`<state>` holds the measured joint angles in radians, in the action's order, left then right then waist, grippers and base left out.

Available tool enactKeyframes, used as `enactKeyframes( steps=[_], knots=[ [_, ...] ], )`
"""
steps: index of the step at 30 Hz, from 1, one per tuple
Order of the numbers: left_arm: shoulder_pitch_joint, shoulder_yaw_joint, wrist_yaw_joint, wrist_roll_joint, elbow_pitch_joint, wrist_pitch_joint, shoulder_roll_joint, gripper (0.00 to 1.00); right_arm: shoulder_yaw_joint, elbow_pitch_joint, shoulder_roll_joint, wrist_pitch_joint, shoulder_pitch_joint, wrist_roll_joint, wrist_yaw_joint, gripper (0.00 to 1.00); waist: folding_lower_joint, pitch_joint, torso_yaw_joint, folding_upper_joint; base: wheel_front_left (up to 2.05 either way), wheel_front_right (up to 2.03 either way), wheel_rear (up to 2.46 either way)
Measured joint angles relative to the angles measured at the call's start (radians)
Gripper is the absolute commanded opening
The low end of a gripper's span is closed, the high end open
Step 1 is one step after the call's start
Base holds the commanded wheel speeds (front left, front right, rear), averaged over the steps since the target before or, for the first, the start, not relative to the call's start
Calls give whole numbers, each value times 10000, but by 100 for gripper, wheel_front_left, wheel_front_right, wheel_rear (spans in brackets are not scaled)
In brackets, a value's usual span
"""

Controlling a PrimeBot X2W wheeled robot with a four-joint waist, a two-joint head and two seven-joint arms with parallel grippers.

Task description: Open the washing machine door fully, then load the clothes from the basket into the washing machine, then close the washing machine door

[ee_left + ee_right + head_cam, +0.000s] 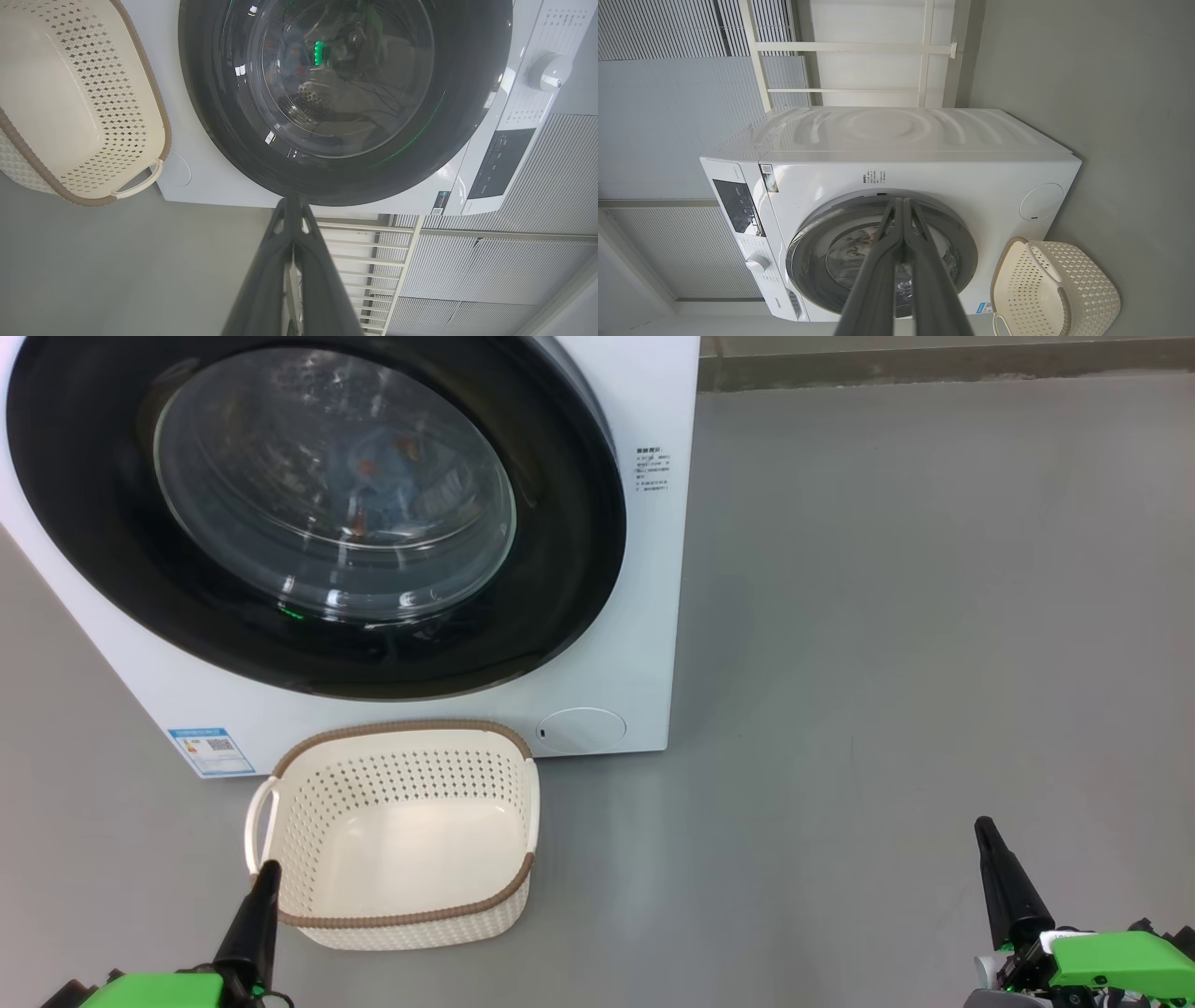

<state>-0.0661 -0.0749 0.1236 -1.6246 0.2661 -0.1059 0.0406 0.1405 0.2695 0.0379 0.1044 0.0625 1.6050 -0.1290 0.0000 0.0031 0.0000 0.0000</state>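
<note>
The white washing machine stands at the left, and its round black-rimmed door lies flush against the front. Through the glass, light blue clothes with orange prints show inside the drum. The cream basket sits on the floor just before the machine, with bare plastic inside. My left gripper is shut with nothing in it, its tip over the basket's near left corner. My right gripper is shut and holds nothing, low at the right and far from the machine. The wrist views show the fingertips pressed together.
Open grey floor spreads to the right of the machine. A round cap sits low on the machine's front. The control panel and knob lie along the machine's top edge. A white railing and ribbed wall stand behind it.
</note>
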Motion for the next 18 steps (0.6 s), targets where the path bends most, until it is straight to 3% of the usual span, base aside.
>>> enactKeyframes(
  steps=[18],
  knots=[
    [-1, -12, 0, 12, 0, -10, -4, 0, 0, 0, 0, 0, 0, 0, 0, 0, 0, 0, 0, 0, 0, 0, 0]
  ],
)
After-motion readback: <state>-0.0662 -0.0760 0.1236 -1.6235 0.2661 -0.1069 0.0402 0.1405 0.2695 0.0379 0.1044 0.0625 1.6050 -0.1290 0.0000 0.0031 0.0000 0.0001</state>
